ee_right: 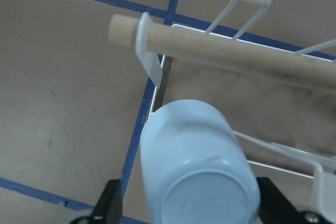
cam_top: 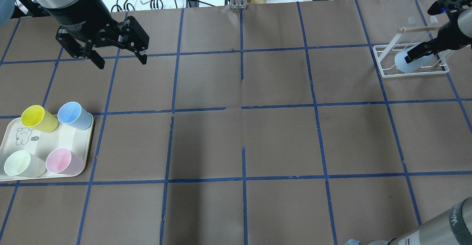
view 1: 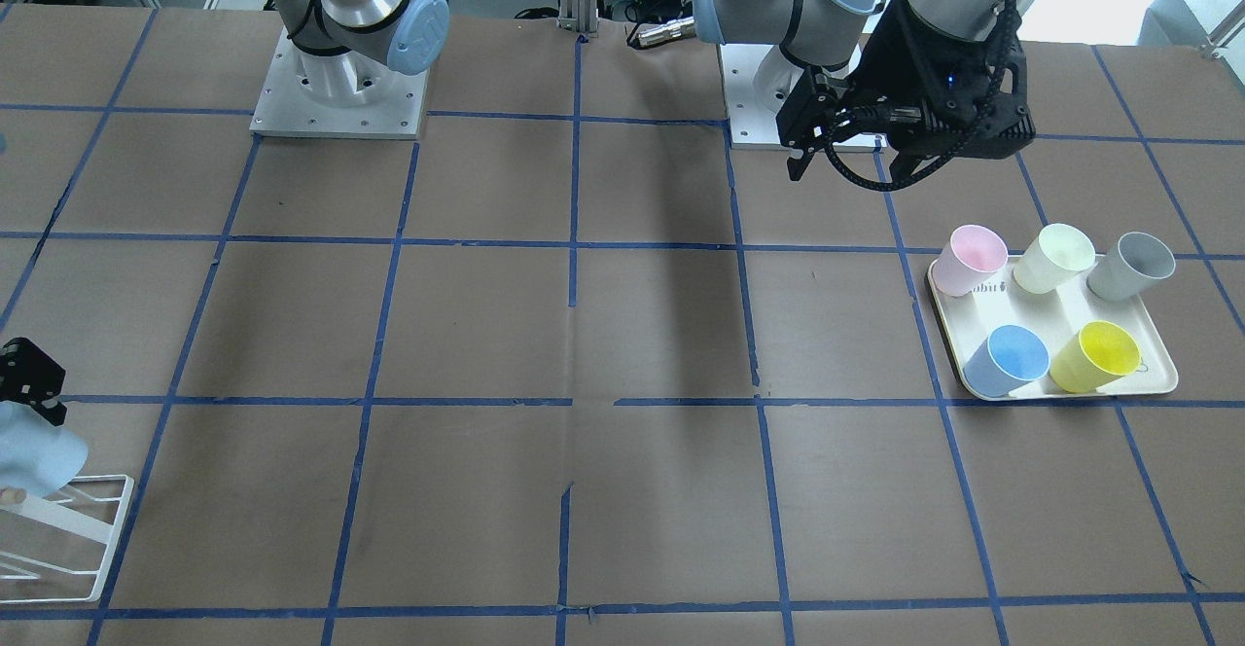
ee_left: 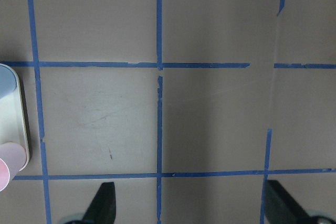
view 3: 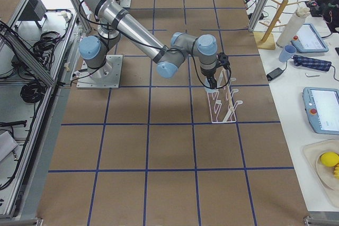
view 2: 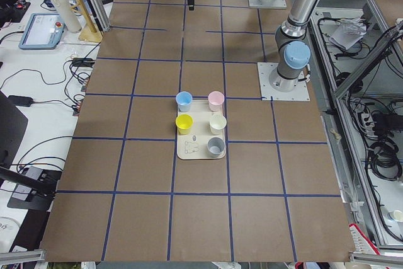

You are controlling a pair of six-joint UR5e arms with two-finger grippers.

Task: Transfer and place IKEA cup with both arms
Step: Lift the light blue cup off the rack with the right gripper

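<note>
IKEA cup [ee_right: 194, 166] sits tilted, base up, at the white wire rack [ee_right: 148, 51], bracketed by the right gripper [ee_right: 189, 192]; whether it clamps I cannot tell. Brown tape-gridded table [cam_top: 239, 138] lies wide between. Far across, the left gripper [cam_top: 121, 63] hangs spread and empty near a tray [cam_top: 55, 138] of cups.

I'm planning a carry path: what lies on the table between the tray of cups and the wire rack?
Nothing. In the overhead view, the stretch between tray and rack is bare brown table crossed by blue tape lines.
</note>
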